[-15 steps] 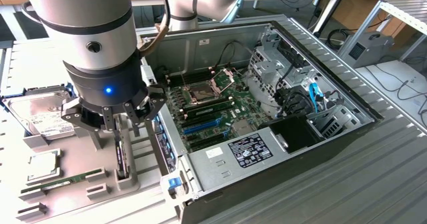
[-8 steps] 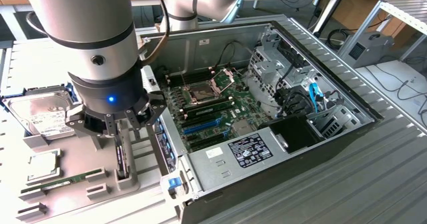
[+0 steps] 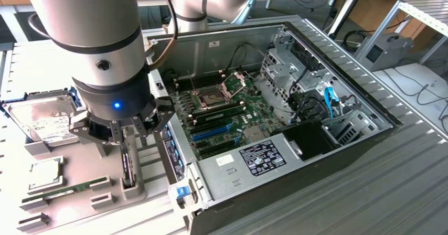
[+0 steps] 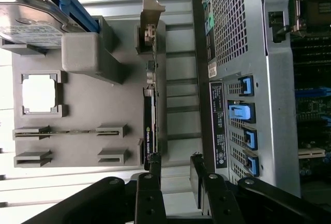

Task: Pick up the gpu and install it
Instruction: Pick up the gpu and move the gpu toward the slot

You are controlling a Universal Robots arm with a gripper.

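The gpu (image 3: 127, 167) stands on edge in a slot of the grey holder (image 3: 77, 164), next to the open computer case (image 3: 294, 156). In the exterior view it is a thin dark card. Seen from the wrist, the gpu (image 4: 150, 120) runs as a narrow black and green strip, its metal bracket (image 4: 150, 14) at the far end. My gripper (image 3: 129, 135) hangs just above the card. The gripper (image 4: 176, 164) is open, its black fingers (image 4: 152, 169) apart over the card's near end, with nothing between them. The motherboard (image 3: 217, 114) lies inside the case, with blue slots (image 3: 213, 132).
The holder also carries a silver hard drive (image 3: 42, 119), a square processor (image 3: 43, 173) and a long memory stick (image 3: 70, 187). The case's rear wall (image 4: 243, 110) with blue clips stands close beside the card. A power supply (image 3: 259, 156) and drive cages (image 3: 294, 83) occupy the case.
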